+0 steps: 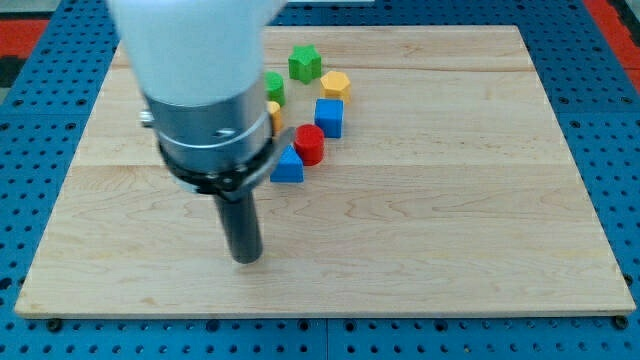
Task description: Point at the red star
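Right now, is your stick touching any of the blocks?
No. My tip rests on the bare wooden board, below and to the view's left of the nearest visible blocks, the blue block and the red block.

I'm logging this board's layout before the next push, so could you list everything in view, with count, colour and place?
Wooden board: one, light wood, fills most of the view.
Blue pegboard surface: one, blue, around the board.
Green star: one, green, near the view's top centre.
Yellow hexagon: one, yellow, right of the green star.
Green block: one, green, partly hidden by the arm; shape unclear.
Yellow block: one, yellow, mostly hidden behind the arm.
Blue cube: one, blue, below the yellow hexagon.
Red block: one, red, below the blue cube; shape unclear.
Blue triangle: one, blue, lower left of the red block.
My tip: one, dark rod end, below and left of the cluster, touching no block.
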You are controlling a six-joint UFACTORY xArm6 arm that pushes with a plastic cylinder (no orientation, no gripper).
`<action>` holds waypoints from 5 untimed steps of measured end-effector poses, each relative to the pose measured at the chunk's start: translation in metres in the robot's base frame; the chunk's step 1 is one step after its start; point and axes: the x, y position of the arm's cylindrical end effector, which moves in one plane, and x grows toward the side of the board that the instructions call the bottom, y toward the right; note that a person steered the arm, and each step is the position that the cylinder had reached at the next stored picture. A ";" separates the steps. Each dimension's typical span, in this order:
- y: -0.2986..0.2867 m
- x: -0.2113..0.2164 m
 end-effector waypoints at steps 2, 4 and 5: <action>-0.015 -0.015; -0.135 -0.085; -0.129 -0.127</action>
